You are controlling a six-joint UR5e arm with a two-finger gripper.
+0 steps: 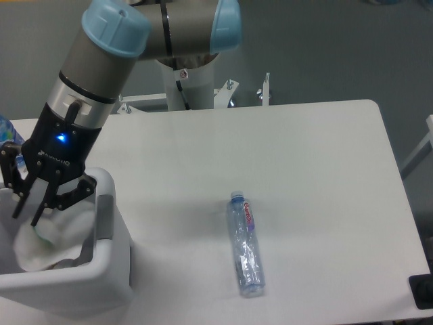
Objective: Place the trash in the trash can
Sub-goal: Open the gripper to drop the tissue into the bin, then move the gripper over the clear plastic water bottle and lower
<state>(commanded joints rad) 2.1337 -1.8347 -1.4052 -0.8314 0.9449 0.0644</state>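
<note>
My gripper [25,218] hangs over the open top of the white trash can [107,223] at the front left, and its two fingers stand apart, so it is open. The crumpled white wrapper [49,238] lies inside the can just below the fingertips. I cannot tell whether it still touches a finger. The clear crinkled bottle [245,247] with a blue cap and red-purple label lies flat on the white table [318,169], well to the right of the can and the gripper.
A blue-tinted bottle [4,130] shows at the far left edge, mostly hidden behind the arm. Metal brackets [265,88] stand at the table's back edge. A black object [421,291] sits off the front right corner.
</note>
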